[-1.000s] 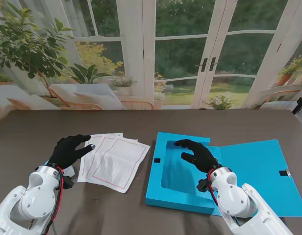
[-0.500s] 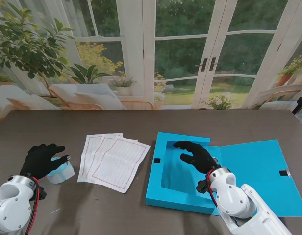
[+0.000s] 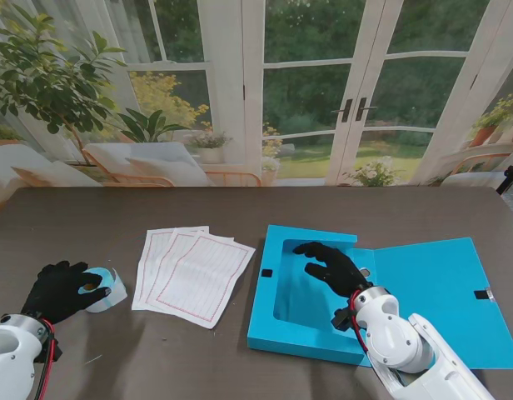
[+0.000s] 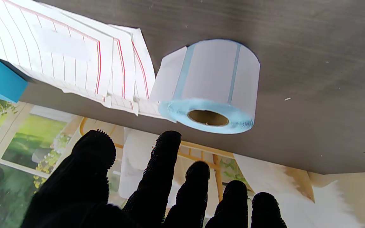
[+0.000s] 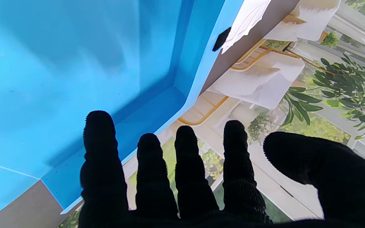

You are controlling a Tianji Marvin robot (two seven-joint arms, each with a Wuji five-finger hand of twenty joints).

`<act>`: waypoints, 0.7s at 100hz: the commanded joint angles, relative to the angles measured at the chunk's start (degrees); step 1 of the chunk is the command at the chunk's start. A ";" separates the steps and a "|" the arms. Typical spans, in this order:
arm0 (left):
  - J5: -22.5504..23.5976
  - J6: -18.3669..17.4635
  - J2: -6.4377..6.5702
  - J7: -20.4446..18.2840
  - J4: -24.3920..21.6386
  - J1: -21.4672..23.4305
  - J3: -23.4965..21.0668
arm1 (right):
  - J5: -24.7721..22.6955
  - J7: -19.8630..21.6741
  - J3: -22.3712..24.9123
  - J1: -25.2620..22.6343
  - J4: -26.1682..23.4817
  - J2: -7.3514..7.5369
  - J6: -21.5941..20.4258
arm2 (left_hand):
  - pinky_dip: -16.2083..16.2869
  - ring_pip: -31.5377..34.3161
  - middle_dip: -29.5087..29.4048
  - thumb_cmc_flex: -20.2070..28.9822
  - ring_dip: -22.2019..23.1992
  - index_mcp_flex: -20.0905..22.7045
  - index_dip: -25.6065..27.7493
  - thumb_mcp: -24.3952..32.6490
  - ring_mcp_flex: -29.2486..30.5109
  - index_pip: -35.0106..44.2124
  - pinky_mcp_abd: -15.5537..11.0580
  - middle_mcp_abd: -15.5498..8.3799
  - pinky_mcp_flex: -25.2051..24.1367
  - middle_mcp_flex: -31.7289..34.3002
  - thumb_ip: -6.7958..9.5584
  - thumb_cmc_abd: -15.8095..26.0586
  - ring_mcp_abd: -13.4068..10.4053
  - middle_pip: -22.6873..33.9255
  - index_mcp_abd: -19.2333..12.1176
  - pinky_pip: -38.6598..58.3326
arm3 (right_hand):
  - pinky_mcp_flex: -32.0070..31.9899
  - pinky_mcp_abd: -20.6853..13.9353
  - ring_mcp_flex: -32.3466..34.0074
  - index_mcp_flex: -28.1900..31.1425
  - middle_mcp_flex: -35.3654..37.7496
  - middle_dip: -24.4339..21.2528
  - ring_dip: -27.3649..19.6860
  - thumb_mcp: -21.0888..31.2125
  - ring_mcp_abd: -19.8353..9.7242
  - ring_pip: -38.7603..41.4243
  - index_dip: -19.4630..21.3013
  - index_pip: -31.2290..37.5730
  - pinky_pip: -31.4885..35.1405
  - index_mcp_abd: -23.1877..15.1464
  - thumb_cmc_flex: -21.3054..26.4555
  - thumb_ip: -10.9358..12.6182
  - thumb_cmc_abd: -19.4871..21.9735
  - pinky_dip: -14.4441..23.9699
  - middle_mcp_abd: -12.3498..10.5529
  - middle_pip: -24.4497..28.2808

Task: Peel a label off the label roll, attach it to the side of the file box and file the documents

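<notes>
At far left of the table (image 3: 240,204), near edge, the label roll (image 3: 105,289) stood on one flat face, core axis approx. vertical, cardboard bore facing up. Its loose tail (image 4: 167,74) hung off the side toward the documents (image 3: 192,272), i.e. to the right.

L hand (image 3: 58,290) sat just left of the roll, fingers spread, holding nothing. Stand view showed fingertips (image 3: 83,287) at or over the roll's left rim; contact could not be confirmed. L wrist view showed the roll just beyond the fingertips with a gap, so prob. not yet gripped.

R hand (image 3: 331,265) hovered over the tray of the open file box (image 3: 306,287), fingers spread, empty, well apart from the roll. Documents lay fanned between roll and box.

Key relation: roll lay directly ahead of the L hand, tail on the opposite (right) side. L hand was by far the nearer. Judgement: L should steady the roll body; the tail faced toward R, which would have to cross the documents to reach it.
</notes>
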 commanded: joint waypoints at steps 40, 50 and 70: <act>3.64 2.41 0.70 -2.26 2.50 -1.95 2.77 | 0.79 1.20 -0.38 -0.29 -0.15 -0.21 1.14 | -2.94 -2.39 -1.50 -3.17 -2.67 -0.64 0.80 -4.08 -4.45 -0.72 -2.20 0.45 -2.03 -5.58 -0.33 0.71 -0.57 -0.74 -0.97 -3.36 | -22.99 -1.56 1.32 1.47 0.83 -0.87 0.27 -1.60 -0.13 -0.41 -0.83 0.04 -2.08 0.51 0.05 0.93 1.97 1.98 0.73 -0.39; 4.22 2.68 0.68 -2.10 2.38 -1.64 2.65 | 0.91 1.35 -0.43 -0.33 -0.24 -0.19 1.33 | -3.20 -2.31 -1.57 -3.42 -2.80 -0.23 0.94 -4.82 -4.40 -0.52 -2.07 0.37 -2.00 -5.51 -0.25 0.90 -0.62 -0.65 -0.79 -3.35 | -22.99 -1.57 1.37 1.65 0.86 -0.88 0.28 -1.68 -0.11 -0.40 -0.85 0.12 -2.13 0.66 0.06 0.99 2.13 2.04 0.80 -0.37; 4.18 2.84 0.60 -1.58 2.66 -1.32 2.32 | 1.04 1.73 -0.71 -0.30 -0.32 -0.14 1.77 | -3.64 -2.25 -1.75 -3.44 -3.01 -1.19 1.02 -6.17 -4.63 -0.82 -2.12 0.02 -2.02 -6.21 -0.10 1.60 -0.82 -0.81 -1.18 -3.33 | -22.94 -1.62 1.44 1.67 0.82 -0.89 0.29 -1.75 -0.05 -0.39 -0.93 0.16 -2.22 0.67 0.18 1.13 2.22 2.15 0.76 -0.32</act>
